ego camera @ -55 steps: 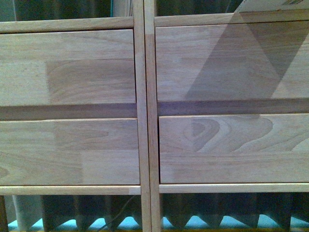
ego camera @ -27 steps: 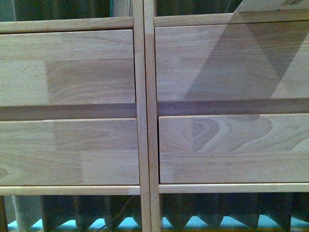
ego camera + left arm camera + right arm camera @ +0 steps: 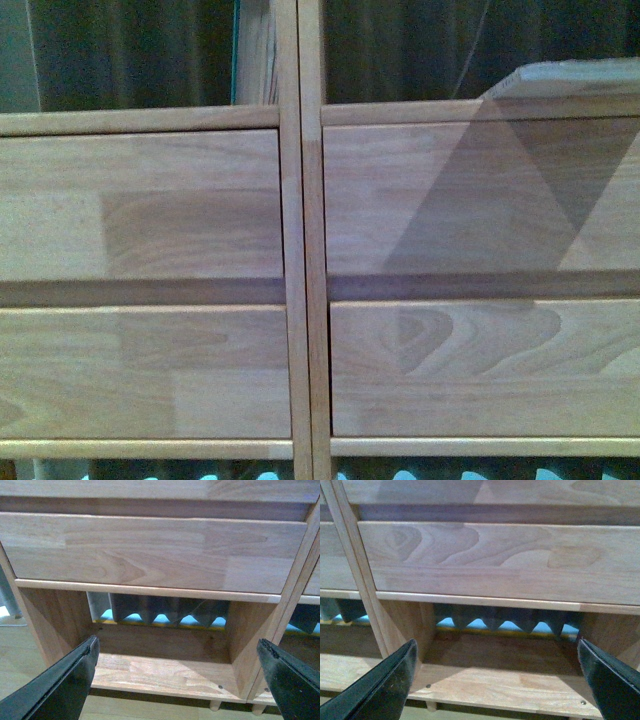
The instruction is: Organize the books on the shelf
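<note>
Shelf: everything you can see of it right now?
The shelf is light natural wood, two columns split by paired uprights. Four plain handle-less drawer fronts show, all shut. Below them are open backless bays with pleated curtain visible behind, and short legs. A pale flat object rests on the right upper ledge.

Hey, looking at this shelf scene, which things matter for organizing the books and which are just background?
For the job: shelf; pale slab on its upper right board, possibly a book; left gripper and right gripper, jaws open and empty.
Just there: dark curtain behind; blue strip low behind the shelf.
</note>
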Motion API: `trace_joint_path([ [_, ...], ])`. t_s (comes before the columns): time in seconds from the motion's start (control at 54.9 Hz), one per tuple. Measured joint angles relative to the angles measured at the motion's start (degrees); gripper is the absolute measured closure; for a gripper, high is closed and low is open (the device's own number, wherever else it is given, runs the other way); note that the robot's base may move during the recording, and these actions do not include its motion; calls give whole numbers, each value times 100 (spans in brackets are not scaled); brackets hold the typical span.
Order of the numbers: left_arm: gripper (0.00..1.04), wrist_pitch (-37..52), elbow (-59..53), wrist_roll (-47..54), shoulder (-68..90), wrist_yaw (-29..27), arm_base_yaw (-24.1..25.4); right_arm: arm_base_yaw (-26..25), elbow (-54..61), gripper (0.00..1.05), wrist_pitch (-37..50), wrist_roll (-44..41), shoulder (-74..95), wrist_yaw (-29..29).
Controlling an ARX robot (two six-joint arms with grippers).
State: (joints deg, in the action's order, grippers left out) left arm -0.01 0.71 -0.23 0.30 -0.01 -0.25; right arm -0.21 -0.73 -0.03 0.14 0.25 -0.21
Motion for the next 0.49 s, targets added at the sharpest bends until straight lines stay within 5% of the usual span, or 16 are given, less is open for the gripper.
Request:
trace_joint_path([
  [0.492, 7, 0, 0, 0, -4, 2, 0, 0, 0, 7, 0, 4, 0, 4],
])
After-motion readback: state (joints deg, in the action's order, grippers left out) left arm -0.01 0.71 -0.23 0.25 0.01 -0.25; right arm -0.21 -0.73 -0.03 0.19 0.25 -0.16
